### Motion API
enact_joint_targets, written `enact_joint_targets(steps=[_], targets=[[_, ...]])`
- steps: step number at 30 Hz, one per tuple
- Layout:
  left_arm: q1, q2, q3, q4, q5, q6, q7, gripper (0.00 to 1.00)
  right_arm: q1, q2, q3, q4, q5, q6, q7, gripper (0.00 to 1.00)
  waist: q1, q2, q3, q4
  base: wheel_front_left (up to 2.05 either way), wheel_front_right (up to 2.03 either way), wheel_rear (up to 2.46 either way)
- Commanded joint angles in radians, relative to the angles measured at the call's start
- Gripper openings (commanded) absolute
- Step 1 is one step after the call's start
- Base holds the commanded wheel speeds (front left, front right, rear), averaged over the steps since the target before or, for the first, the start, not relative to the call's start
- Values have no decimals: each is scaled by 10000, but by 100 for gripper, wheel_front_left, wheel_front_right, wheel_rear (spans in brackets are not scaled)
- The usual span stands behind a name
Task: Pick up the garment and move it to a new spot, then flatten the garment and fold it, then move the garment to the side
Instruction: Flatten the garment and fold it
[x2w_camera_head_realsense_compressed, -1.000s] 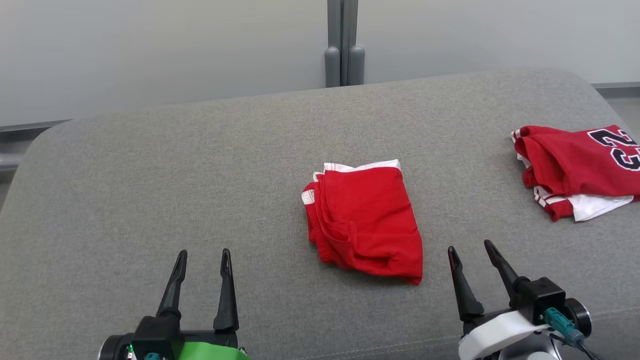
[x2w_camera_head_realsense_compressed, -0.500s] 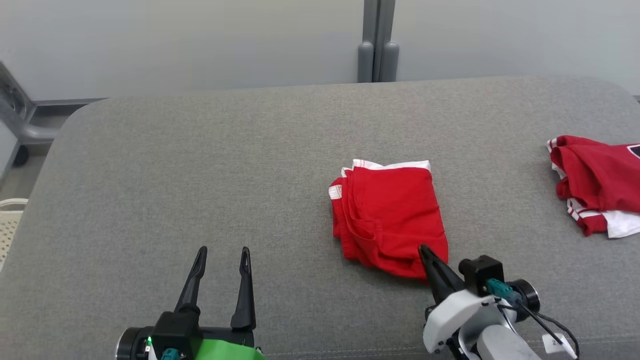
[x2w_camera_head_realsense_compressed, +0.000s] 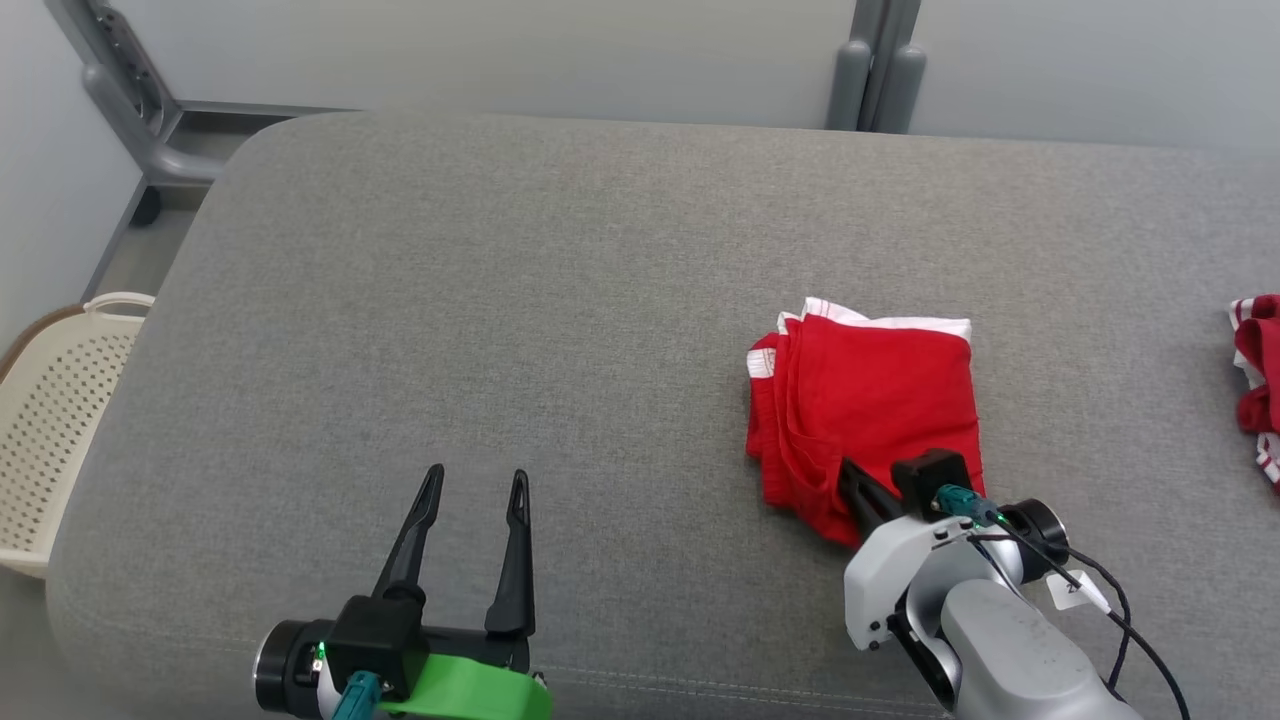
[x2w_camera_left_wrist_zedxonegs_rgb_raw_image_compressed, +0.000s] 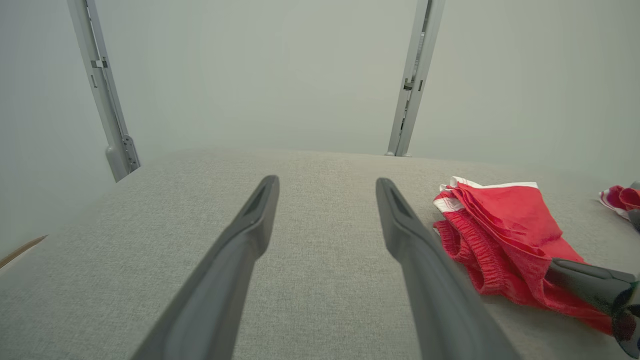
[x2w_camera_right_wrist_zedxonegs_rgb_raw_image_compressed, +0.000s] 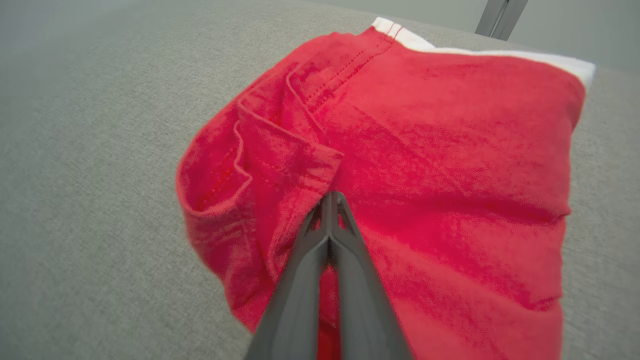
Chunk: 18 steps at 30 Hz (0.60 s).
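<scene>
Garment (x2w_camera_head_realsense_compressed: 880, 390): red shorts with white trim, folded into a compact packet, lying right of centre on the grey padded bench (x2w_camera_head_realsense_compressed: 500, 250).
Right end effector (x2w_camera_head_realsense_compressed: 850, 478): down on the packet's near edge, its 2 fingers pressed tight together. The tips sit in a crease where the cloth puckers, so this reads as a pinch on a fold of the garment.
Why that spot: it's the closest edge, and the layers stack up there. My call is that the grip is meant to tug the puckered cloth straight, not carry the whole packet.
Left end effector (x2w_camera_head_realsense_compressed: 475, 482): fingers spread wide with nothing between them, over bare bench well to the left of the garment. It looks parked clear.
Step in hand: the packet is already folded but its near-left corner is still untidy, so this looks like straightening the fold.
Neighbours: a second red garment (x2w_camera_head_realsense_compressed: 1258, 370) lies at the far right edge, well apart, and a pale basket (x2w_camera_head_realsense_compressed: 50, 400) sits off the bench's left end.
Risk: it's a thin pinch, so the fold could slip out or the packet could open up with the tug.
</scene>
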<state>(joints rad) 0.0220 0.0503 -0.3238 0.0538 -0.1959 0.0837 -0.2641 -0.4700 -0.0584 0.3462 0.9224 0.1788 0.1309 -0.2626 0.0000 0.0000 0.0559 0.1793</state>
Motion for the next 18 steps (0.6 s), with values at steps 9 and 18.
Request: enact_joint_targets(steps=[9, 18], targets=[[-85, 14, 104, 12, -13, 120, 1, 100, 710, 33, 1655, -702, 634, -6, -33, 0, 0, 0, 37, 329, 0, 0, 0], [116, 14, 219, -81, 78, 140, 1, 100, 1182, -102, 2400, -1659, 1217, -6, -33, 0, 0, 0, -231, -36, 0, 0, 0]])
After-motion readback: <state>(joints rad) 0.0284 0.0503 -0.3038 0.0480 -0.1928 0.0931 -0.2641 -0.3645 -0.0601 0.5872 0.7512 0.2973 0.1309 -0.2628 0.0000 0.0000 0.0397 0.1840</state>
